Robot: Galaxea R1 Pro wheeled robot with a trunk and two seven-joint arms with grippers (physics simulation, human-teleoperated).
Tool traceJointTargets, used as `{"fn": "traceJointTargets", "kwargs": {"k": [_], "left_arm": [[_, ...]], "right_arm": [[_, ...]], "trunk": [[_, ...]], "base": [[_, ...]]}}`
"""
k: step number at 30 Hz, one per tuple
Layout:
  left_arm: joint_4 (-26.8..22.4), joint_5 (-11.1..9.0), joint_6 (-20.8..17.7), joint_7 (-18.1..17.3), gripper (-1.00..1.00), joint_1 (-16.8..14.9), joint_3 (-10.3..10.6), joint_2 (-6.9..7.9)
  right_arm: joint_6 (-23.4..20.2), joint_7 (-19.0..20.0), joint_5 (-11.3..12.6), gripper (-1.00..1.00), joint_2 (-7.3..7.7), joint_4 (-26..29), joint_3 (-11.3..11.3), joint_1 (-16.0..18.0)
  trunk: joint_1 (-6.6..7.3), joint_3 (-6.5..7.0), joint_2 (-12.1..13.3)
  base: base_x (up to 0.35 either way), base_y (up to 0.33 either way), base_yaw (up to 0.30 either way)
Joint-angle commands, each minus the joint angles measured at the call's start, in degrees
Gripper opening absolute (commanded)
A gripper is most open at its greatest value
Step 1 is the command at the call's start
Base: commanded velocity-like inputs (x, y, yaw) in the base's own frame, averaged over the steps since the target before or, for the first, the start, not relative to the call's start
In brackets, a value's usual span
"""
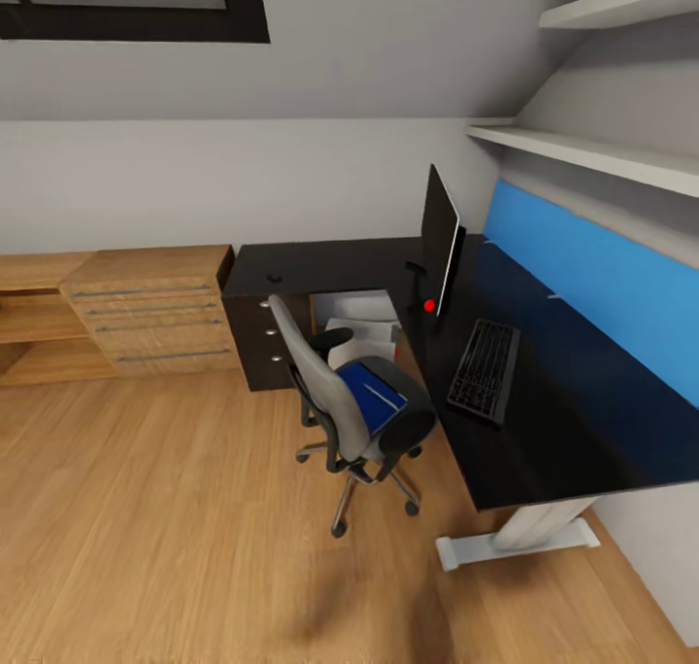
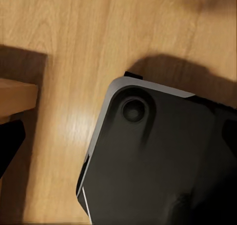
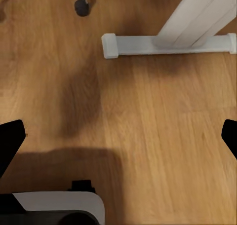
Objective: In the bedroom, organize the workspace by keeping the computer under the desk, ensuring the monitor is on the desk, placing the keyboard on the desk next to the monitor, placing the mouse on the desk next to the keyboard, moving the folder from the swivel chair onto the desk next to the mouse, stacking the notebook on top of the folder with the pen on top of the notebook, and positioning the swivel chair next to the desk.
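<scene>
- Right gripper (image 3: 118,136): the right wrist view shows its two black fingertips (image 3: 11,143) spread wide at the frame edges, nothing between them, wood floor (image 3: 148,136) below. You see the desk's white foot (image 3: 168,43) and a chair castor (image 3: 81,7) ahead.
- Left gripper: the left wrist view catches two dark fingertips, spread wide, and the robot's own base (image 2: 158,161); it's open.
- Swivel chair (image 1: 335,392) sits at 12 o'clock, nearest target, blue folder (image 1: 374,392) flat on its seat with a small white strip on it, too small to name.
- Approach from the chair's open front; it will probably roll if nudged.
- Desk (image 1: 544,421) at 1 o'clock: keyboard (image 1: 483,371) beside monitor (image 1: 442,240).
- Mouse (image 1: 275,278) at 11 o'clock, far corner, well apart from the keyboard.
- Light grey computer (image 1: 364,316) shows under the desk, behind the chair.
</scene>
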State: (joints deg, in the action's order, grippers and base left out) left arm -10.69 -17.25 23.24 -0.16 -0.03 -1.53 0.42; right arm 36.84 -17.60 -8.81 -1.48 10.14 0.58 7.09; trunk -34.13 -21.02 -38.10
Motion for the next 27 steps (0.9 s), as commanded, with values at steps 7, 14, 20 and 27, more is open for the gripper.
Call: {"fn": "traceJointTargets", "kwargs": {"k": [7, 14, 20, 27], "left_arm": [[0.0, 0.0, 0.1, 0.0, 1.0, 0.0, -0.1, 0.01], [-2.5, -0.3, 0.4, 0.0, 1.0, -0.1, -0.3, 0.09], [-4.8, -0.5, 0.5, 0.2, 1.0, 0.0, -0.4, 0.07], [-5.5, -0.5, 0.4, 0.3, 1.0, 0.0, -0.5, 0.03]], "right_arm": [[0.0, -0.6, -0.6, 1.0, -0.01, 0.0, 0.1, 0.0], [0.0, -0.5, -0.6, 1.0, 0.06, 0.0, 0.1, 0.0], [0.0, -0.5, -0.6, 1.0, 0.14, 0.0, 0.1, 0.0], [0.0, -0.5, -0.7, 1.0, 0.24, 0.0, 0.1, 0.0]], "trunk": [[0.0, -0.33, -0.1], [0.0, -0.37, -0.1], [0.0, -0.37, -0.1], [-0.66, -0.91, -1.3]], "base": [[-0.242, -0.001, 0.146], [-0.237, 0.0, 0.013], [-0.038, 0.0, 0.001], [-0.004, 0.0, 0.0]]}}
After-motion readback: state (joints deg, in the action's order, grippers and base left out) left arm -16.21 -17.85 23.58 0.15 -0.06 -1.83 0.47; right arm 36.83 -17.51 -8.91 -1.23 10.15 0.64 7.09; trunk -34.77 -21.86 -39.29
